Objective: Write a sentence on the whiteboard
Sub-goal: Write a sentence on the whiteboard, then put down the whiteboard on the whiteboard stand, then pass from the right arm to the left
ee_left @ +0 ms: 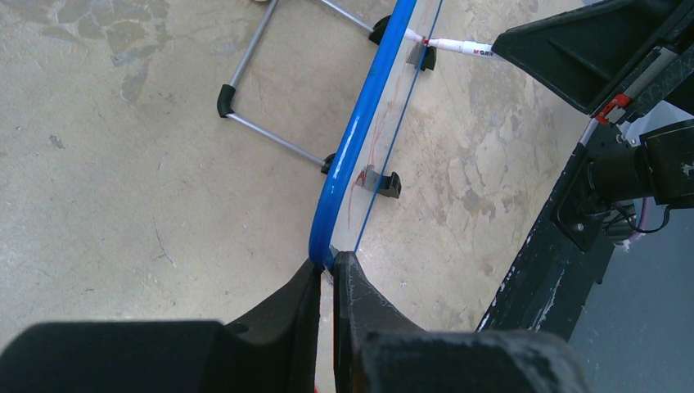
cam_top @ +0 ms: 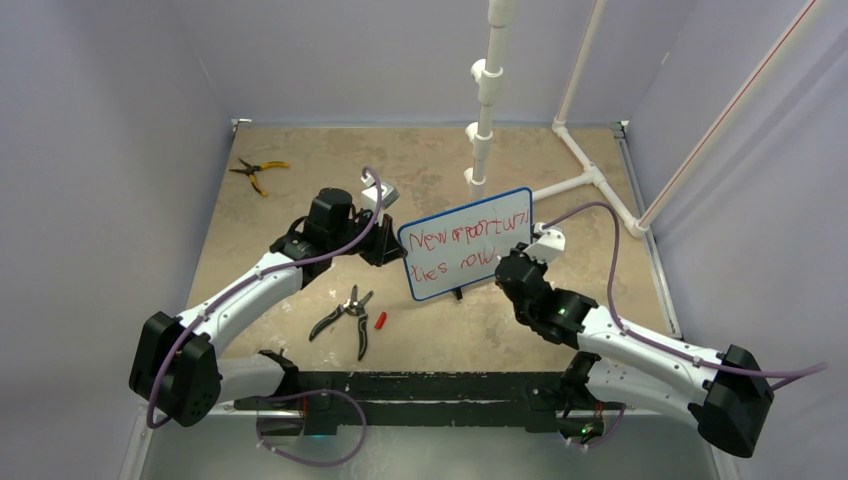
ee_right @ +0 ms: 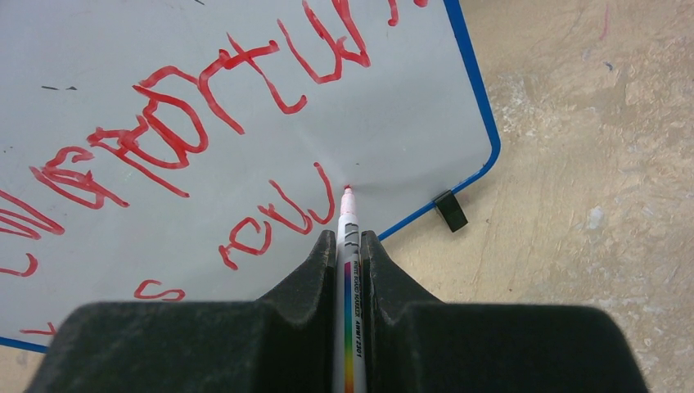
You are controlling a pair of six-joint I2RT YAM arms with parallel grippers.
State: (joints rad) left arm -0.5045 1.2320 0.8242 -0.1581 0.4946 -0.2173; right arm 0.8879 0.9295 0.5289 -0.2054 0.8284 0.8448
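The whiteboard [cam_top: 466, 243], white with a thin blue frame, stands tilted mid-table on small black feet. My left gripper [ee_left: 327, 266] is shut on the whiteboard's left blue edge [ee_left: 352, 147]. Red lettering, the sentence [ee_right: 188, 123], fills two rows across the board [ee_right: 393, 131]. My right gripper [ee_right: 349, 239] is shut on a white marker [ee_right: 349, 246] with a rainbow stripe. Its red tip touches the board just right of the lower row's last letter. In the left wrist view the marker [ee_left: 454, 46] meets the board from the right.
Black-handled pliers [cam_top: 345, 315] and a small red cap [cam_top: 380, 320] lie in front of the board. Yellow-handled pliers [cam_top: 255, 172] rest at the far left. A white pipe stand [cam_top: 485, 100] rises behind the board, with pipe legs [cam_top: 600, 180] running right. The board's wire stand [ee_left: 262, 135] sits behind it.
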